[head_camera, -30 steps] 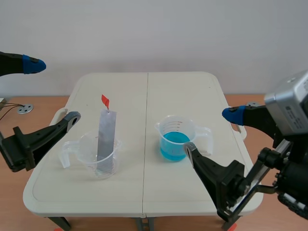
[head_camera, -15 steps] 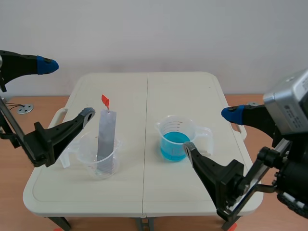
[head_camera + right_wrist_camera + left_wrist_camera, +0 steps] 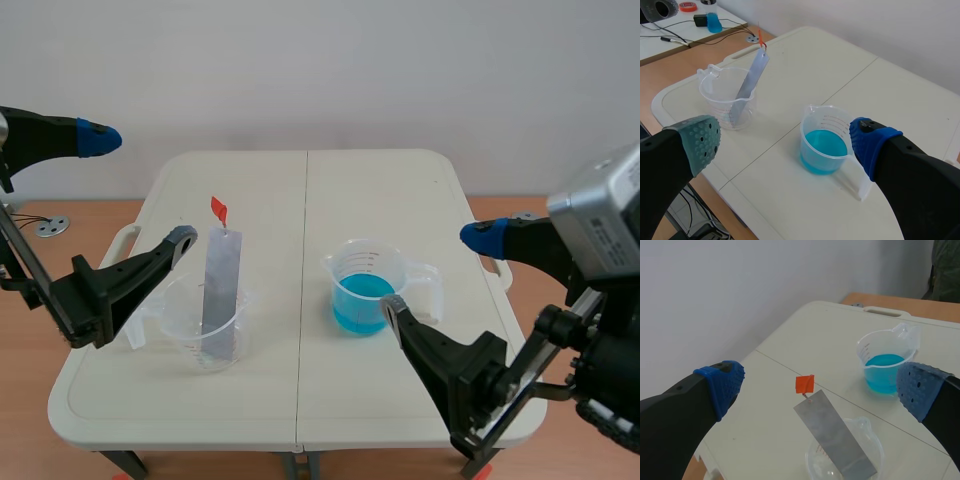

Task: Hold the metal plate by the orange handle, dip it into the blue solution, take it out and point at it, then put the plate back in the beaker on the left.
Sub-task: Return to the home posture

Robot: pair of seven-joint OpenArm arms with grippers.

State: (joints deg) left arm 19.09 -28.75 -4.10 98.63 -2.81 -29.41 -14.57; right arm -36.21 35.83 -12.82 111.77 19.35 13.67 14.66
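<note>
The left arm reaches in from beyond the left edge of the worktop, and the left end effector hangs over that edge with its fingers spread wide, the upper one lifted high. The right arm sits low by the worktop's near right corner. The right end effector is just as widely parted, its tips aimed inward.
</note>
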